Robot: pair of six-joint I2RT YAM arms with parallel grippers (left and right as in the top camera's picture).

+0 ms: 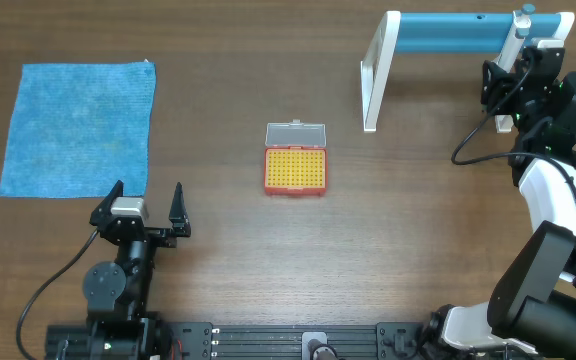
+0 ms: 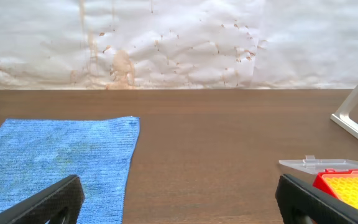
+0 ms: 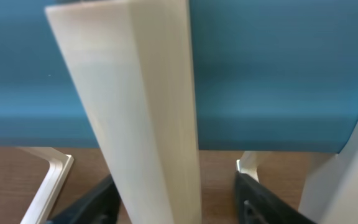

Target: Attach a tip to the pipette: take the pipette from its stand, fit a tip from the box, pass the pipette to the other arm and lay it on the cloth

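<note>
1. A pale, cream-coloured pipette (image 3: 148, 112) body stands close to the camera, tilted, with flat faces and one sharp edge.
2. The right gripper (image 3: 176, 190) straddles it. One of the dark fingers (image 3: 263, 202) stands clear of the body with a strip of table between them. The other lies just beside the body on its far side, and contact there cannot be judged.
3. Behind the pipette runs the broad blue bar of the stand (image 3: 278, 74).
4. Under the bar lies the brown wooden table (image 3: 11, 180), where a white angled foot (image 3: 48, 180) of the stand rests.
5. A pale upright part (image 3: 347, 180) rises just beyond the clear finger.
</note>
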